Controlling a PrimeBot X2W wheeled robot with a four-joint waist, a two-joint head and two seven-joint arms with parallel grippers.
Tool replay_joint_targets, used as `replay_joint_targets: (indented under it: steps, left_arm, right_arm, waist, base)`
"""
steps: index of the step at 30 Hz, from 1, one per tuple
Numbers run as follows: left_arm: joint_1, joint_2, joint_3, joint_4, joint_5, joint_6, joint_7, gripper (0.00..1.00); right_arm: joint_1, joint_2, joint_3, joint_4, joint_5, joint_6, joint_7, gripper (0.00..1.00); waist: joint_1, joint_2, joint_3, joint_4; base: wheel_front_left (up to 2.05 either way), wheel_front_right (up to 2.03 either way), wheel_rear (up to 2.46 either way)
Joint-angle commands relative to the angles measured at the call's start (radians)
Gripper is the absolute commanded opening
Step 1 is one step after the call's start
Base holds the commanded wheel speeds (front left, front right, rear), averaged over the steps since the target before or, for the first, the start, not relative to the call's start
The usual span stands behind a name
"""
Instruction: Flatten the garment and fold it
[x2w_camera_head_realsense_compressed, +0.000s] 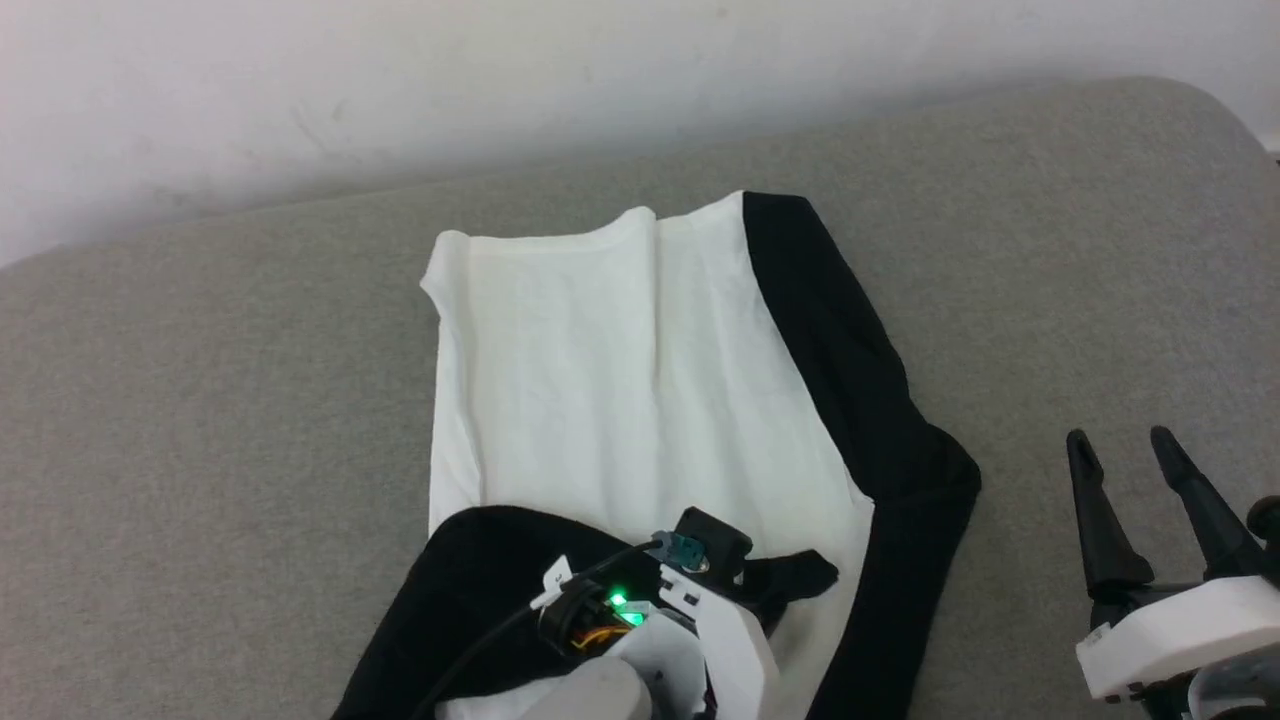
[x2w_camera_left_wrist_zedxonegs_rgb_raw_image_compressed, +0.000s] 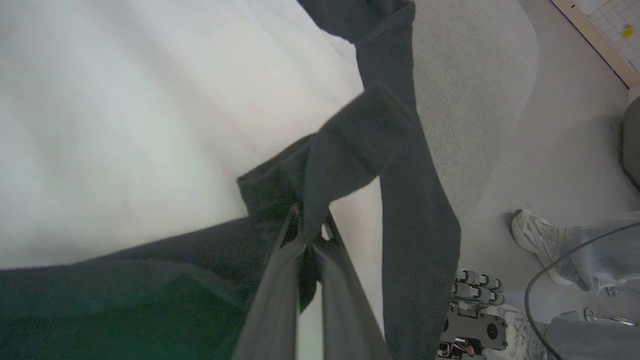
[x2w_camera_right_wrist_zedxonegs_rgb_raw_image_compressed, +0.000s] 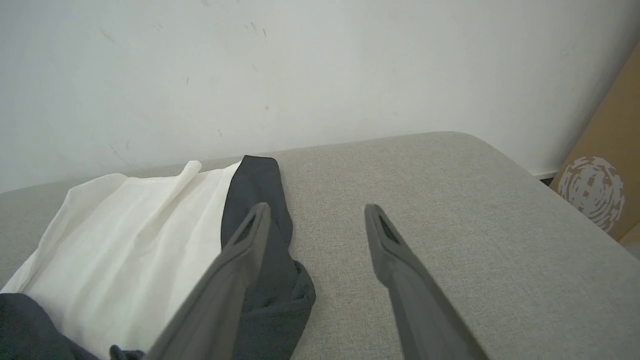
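Observation:
The garment (x2w_camera_head_realsense_compressed: 640, 370) lies on the grey surface with its white body spread towards the wall. One black sleeve (x2w_camera_head_realsense_compressed: 860, 400) runs down its right side. The other black sleeve (x2w_camera_head_realsense_compressed: 480, 590) is folded across its near end. My left gripper (x2w_camera_left_wrist_zedxonegs_rgb_raw_image_compressed: 310, 225) is shut on the cuff end of that near sleeve (x2w_camera_left_wrist_zedxonegs_rgb_raw_image_compressed: 357, 140), holding it over the white body. In the head view the left gripper's tip (x2w_camera_head_realsense_compressed: 775, 578) is hidden in the dark cuff. My right gripper (x2w_camera_head_realsense_compressed: 1125, 450) is open beside the garment's right edge, nothing between its fingers. The right wrist view shows the same garment (x2w_camera_right_wrist_zedxonegs_rgb_raw_image_compressed: 130, 240) left of my open right gripper (x2w_camera_right_wrist_zedxonegs_rgb_raw_image_compressed: 315, 215).
The grey padded surface (x2w_camera_head_realsense_compressed: 200, 420) ends at a white wall (x2w_camera_head_realsense_compressed: 400, 80) behind. Its rounded right end (x2w_camera_right_wrist_zedxonegs_rgb_raw_image_compressed: 525, 165) drops off near a brown cardboard box (x2w_camera_right_wrist_zedxonegs_rgb_raw_image_compressed: 600, 190). A person's feet in pale shoes (x2w_camera_left_wrist_zedxonegs_rgb_raw_image_compressed: 537, 235) stand on the floor beside the robot's base.

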Motion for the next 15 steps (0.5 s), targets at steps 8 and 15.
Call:
replay_joint_targets:
  steps: [8, 15]
  left_arm:
    - [-0.086, -0.004, -0.142, 0.048, -0.123, 0.005, -0.222, 1.0]
    - [-0.092, 0.004, -0.102, -0.032, -0.119, 0.041, -0.49, 1.0]
  right_arm:
    - [-0.014, 0.003, 0.007, 0.013, -0.002, -0.002, -0.006, 1.0]
    - [0.002, 0.003, 0.014, 0.003, -0.021, -0.002, 0.005, 1.0]
  waist:
    - [-0.0001, 0.0, 0.015, -0.003]
    - [-0.0001, 0.0, -0.035, 0.052]
  base:
    - [0.0, 0.0, 0.0]
    - [0.0, 0.0, 0.0]
